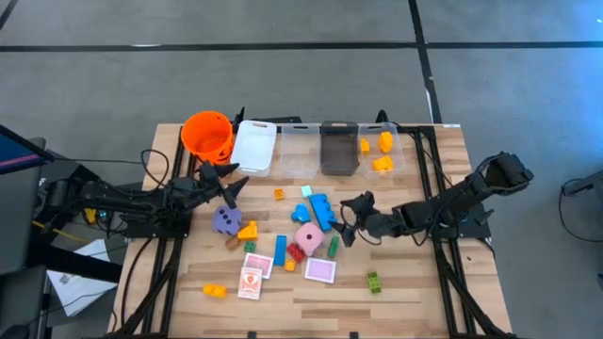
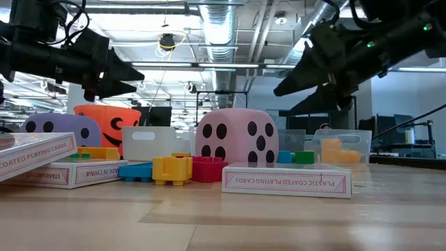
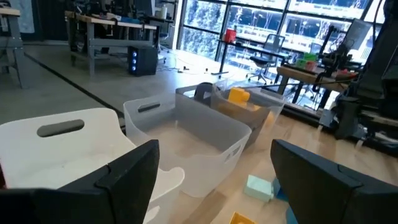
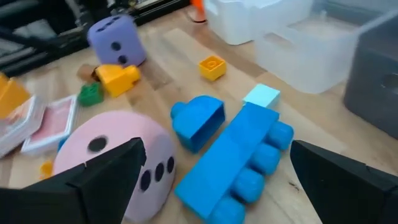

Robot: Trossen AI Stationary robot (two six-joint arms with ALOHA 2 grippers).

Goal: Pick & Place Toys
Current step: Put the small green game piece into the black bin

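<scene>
right gripper [image 1: 350, 218]: fingers wide apart, empty, just above the long blue brick [image 1: 323, 213] beside the pink die [image 1: 308, 236] | left gripper [image 1: 229, 181]: fingers apart, empty, near the white bin [image 1: 254, 146] | toys: mid tabletop [image 1: 415, 282]

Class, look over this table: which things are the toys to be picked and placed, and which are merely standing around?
Toys: pink die, purple die, long blue brick, card packs, yellow bricks lying in a bin.

Not toys: orange bucket, white bin, clear bins.
</scene>
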